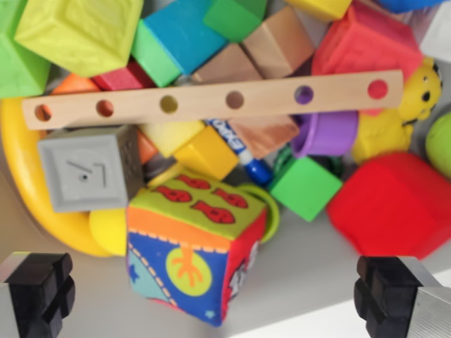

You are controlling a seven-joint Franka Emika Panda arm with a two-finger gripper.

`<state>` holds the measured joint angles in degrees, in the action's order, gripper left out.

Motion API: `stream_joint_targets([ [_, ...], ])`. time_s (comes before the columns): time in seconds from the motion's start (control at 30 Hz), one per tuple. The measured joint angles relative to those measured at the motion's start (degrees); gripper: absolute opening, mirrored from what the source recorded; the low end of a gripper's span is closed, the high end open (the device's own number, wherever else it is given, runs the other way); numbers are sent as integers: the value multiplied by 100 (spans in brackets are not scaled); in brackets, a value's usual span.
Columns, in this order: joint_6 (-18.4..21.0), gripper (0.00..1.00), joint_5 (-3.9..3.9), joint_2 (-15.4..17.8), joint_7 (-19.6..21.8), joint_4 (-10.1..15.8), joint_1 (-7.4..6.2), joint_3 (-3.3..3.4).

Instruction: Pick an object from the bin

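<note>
My gripper (218,299) hangs wide open and empty over the soft cube (194,246) at the bin floor's (310,282) near edge, and I fear a finger could snag the wooden strip (211,98) resting across the pile behind it.

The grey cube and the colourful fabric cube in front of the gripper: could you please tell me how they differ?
The grey cube is one plain colour with a raised mark on its face; the fabric cube is patchwork, with red fish shapes on top and an orange figure on its blue side. The grey cube looks smaller than the fabric cube. The grey cube rests among the pile against a yellow piece, while the fabric cube sits nearest the open gripper. Both are cube-shaped.
</note>
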<state>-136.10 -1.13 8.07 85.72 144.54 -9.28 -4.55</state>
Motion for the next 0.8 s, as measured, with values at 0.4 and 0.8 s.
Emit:
stream_joint_targets([
  [0.4,-401,100,-91,126,1022,520,-220,-307],
  [0.8,-880,100,-172,75,1881,912,-430,-599],
])
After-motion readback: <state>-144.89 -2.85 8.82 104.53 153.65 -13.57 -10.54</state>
